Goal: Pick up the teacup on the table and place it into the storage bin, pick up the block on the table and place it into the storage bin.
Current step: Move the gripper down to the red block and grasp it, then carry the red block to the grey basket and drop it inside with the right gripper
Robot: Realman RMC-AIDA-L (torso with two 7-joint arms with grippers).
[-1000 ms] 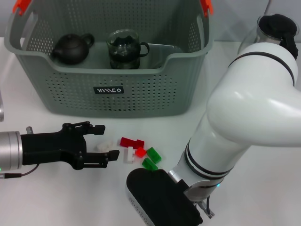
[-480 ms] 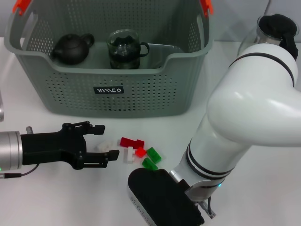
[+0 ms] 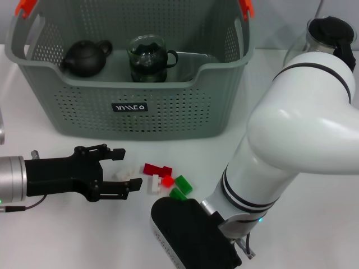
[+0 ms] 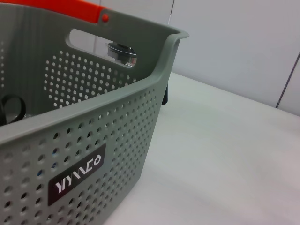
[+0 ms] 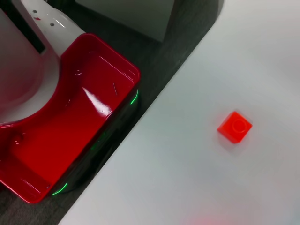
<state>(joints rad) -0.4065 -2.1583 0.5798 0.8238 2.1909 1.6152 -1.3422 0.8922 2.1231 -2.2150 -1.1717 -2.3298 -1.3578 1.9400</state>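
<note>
Currently: left gripper [image 3: 124, 167] at the blocks, bin loaded.
Left gripper lies low over the counter [image 3: 67, 235], jaws wide, no block between its fingertips. Teacup [image 3: 148, 58] stands inside the storage bin [image 3: 168, 106] beside a dark teapot [image 3: 85, 58]. Right gripper's state: cannot tell; its arm [image 3: 291, 145] hangs over the counter's right.
</note>
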